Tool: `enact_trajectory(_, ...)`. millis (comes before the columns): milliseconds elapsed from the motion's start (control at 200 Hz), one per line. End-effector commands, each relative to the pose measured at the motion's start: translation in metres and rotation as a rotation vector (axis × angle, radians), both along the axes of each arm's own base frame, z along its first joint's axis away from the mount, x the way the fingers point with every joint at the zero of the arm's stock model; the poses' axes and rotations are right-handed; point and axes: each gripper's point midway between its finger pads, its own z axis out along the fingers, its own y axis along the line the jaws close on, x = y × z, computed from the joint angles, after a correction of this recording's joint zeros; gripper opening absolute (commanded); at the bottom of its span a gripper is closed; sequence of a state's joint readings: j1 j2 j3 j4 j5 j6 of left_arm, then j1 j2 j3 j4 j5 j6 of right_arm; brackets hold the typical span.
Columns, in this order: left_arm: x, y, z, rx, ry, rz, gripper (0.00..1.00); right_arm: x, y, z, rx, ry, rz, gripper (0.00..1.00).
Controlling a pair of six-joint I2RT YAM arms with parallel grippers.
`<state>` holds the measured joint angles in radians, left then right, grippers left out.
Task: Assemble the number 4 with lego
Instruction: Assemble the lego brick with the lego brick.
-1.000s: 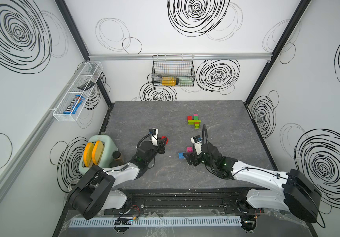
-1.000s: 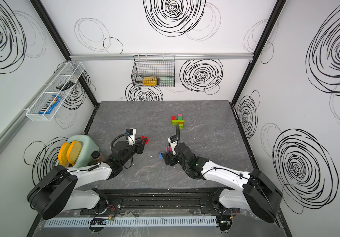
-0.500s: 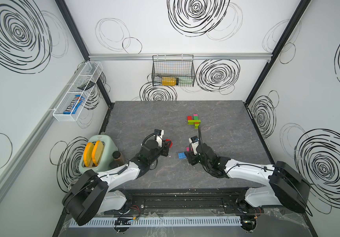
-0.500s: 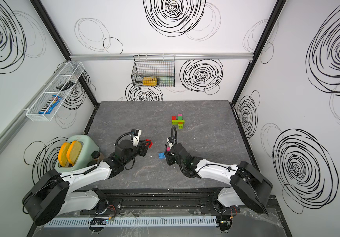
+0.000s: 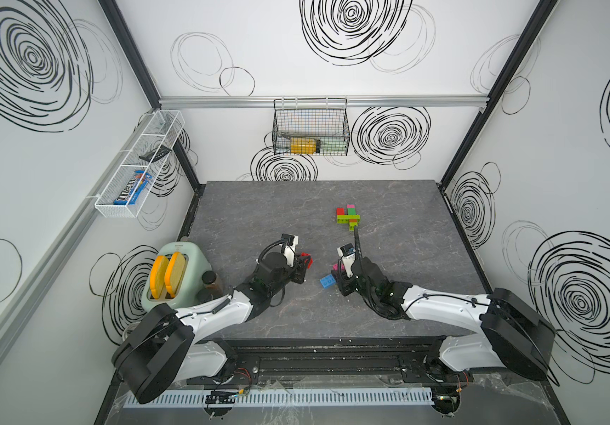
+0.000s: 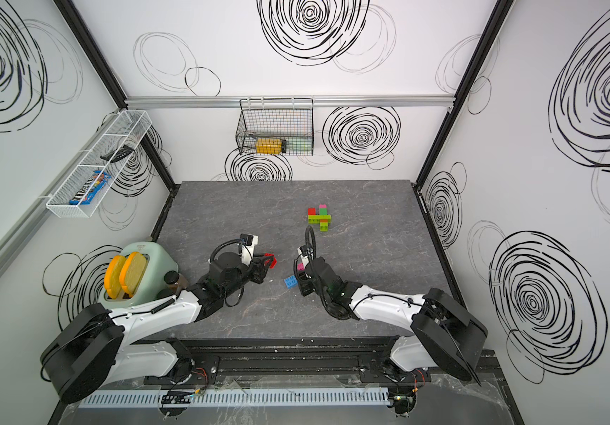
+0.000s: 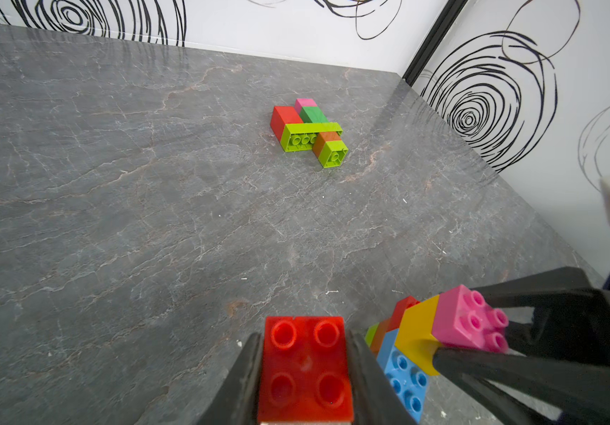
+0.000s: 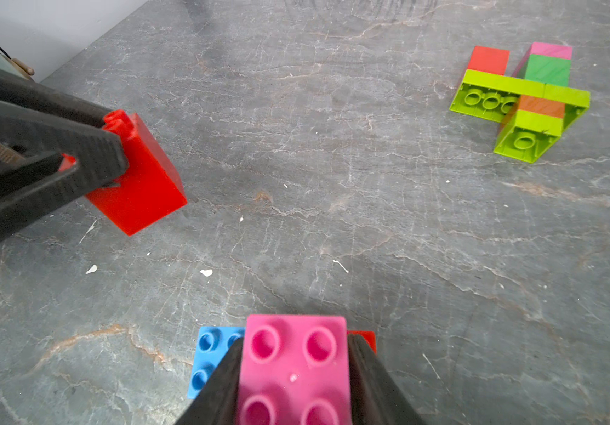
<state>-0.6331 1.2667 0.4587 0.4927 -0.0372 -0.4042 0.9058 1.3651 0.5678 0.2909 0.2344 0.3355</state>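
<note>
Red plastic is gripped in the left pincer (image 7: 305,340): a square red brick (image 7: 305,375) is clamped by two sides, tilted, its four studs turned back toward that arm's wrist. To its right, slightly apart, the right pincer (image 8: 296,342) is closed on a pink brick (image 8: 294,371), likewise held by its sides with its studs facing its own wrist. In the left wrist view this brick is seen to cap a short row (image 7: 415,331) of yellow, red, orange and lime bricks, whose long axis runs away from the pincer. A blue brick (image 5: 328,281) sits against that row, between the two pincers; whether it is joined cannot be told. Farther off on the grey bench (image 5: 259,206) a built cluster (image 5: 348,218) lies flat. Its long lime bar runs left to right and is crossed by a pink-to-lime column running far to near. A toaster (image 5: 176,274) and a brown bottle (image 5: 212,281) stand at the near left.
</note>
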Motion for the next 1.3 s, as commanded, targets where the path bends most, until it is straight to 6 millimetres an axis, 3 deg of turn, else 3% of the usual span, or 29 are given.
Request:
enact_trajectory(0,0.003,-0.007,0.017,-0.030,-0.039,-0.017,0.00,0.003,0.004,0.012,0.026,-0.040,-0.001,0.45)
enact_trajectory(225,0.002,-0.011,0.024,-0.043,-0.049,-0.041,0.00,-0.006,-0.004,-0.017,-0.092,-0.021,0.034,0.35)
enact_trajectory(445,-0.010,-0.030,0.031,-0.039,-0.081,-0.189,0.00,-0.018,-0.013,-0.042,-0.203,0.029,0.072,0.30)
enact_trajectory(686,-0.020,-0.030,0.023,-0.013,-0.079,-0.230,0.00,-0.037,-0.023,-0.068,-0.321,0.098,0.102,0.29)
enact_trajectory(811,-0.024,-0.023,0.026,-0.032,-0.119,-0.207,0.00,-0.043,-0.027,-0.079,-0.360,0.135,0.109,0.19)
enact_trajectory(896,-0.028,-0.020,0.034,-0.043,-0.170,-0.211,0.00,-0.045,-0.029,-0.086,-0.374,0.154,0.107,0.00)
enact_trajectory(1096,-0.038,-0.021,0.022,0.058,-0.144,-0.279,0.00,-0.050,-0.033,-0.098,-0.419,0.202,0.079,0.00)
enact_trajectory(1296,-0.036,-0.010,0.008,0.127,-0.110,-0.223,0.00,-0.050,-0.035,-0.095,-0.424,0.185,0.051,0.00)
